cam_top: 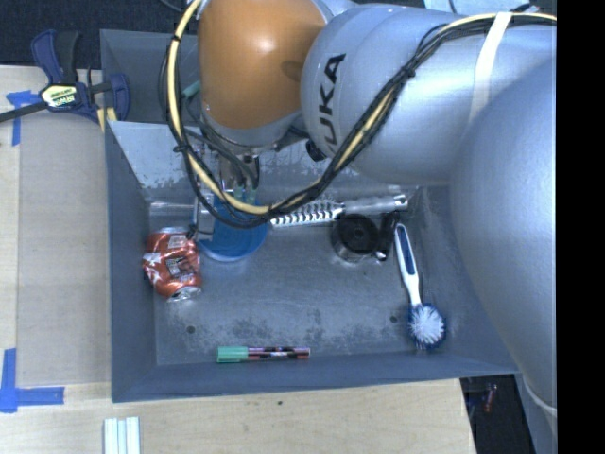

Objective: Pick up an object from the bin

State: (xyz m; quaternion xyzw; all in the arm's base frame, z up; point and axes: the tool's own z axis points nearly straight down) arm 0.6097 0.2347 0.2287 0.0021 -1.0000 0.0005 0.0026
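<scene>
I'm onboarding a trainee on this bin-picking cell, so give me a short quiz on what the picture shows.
1. True or false: the crushed red can lies by the right wall of the bin in this view.
2. Fill in: the blue-handled brush has ___ bristles.
3. What lies below the gripper? A) crushed red can B) blue round container C) blue-handled brush
Key: 1 false, it lies at the left; 2 white; 3 B.
</scene>
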